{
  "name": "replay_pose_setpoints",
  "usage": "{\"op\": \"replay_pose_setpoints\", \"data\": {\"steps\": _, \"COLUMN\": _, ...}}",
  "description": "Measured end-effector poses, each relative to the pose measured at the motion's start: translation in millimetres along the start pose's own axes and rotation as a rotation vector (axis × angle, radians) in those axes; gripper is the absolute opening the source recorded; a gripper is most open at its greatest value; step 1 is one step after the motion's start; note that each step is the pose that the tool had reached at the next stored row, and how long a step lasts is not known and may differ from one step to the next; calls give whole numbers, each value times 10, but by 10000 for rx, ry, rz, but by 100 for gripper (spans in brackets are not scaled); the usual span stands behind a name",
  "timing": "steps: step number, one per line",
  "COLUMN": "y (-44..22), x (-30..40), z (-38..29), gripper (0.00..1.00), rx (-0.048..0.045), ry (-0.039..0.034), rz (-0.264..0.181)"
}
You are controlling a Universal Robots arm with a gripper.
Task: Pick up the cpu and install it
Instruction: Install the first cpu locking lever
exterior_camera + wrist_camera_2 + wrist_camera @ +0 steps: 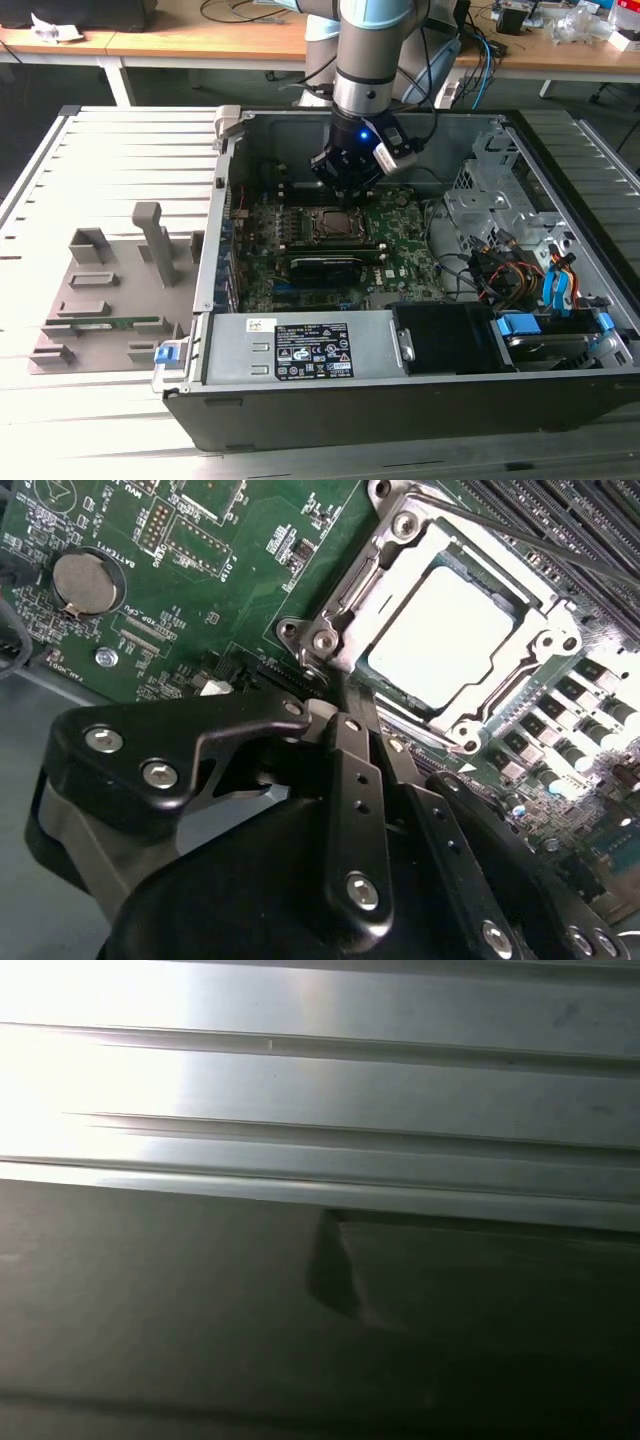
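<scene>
The exterior view looks down at an angle from in front of the open black computer case (400,400), far enough back to take in the ribbed metal table (60,150) around it and the wooden desks behind. The second wrist view rides just behind the black claw (340,705) and looks along it, very near, at the green motherboard (200,580) and the silver metal-framed socket (455,630); the exterior view shares that socket (331,226). The first wrist view faces a grooved pale metal surface (400,1090) at close range.
</scene>
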State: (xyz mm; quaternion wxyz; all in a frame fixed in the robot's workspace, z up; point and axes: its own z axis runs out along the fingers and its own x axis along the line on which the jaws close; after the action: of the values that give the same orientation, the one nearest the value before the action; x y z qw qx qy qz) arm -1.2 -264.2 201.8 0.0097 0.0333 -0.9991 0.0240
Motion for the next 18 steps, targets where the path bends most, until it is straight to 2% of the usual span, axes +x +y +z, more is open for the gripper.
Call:
{"op": "replay_pose_setpoints", "data": {"steps": 2, "y": -5, "x": 1, "z": -48, "gripper": 11, "rx": 3, "ry": 3, "rz": 0}}
{"op": "replay_pose_setpoints", "data": {"steps": 4, "y": -12, "x": 1, "z": -65, "gripper": 11, "rx": 4, "ry": 1, "rz": -2}}
{"op": "replay_pose_setpoints", "data": {"steps": 8, "y": -52, "x": 5, "z": -54, "gripper": 11, "rx": 5, "ry": 2, "rz": 0}}
{"op": "replay_pose_setpoints", "data": {"steps": 18, "y": -50, "x": 2, "z": -9, "gripper": 11, "rx": 6, "ry": 6, "rz": 1}}
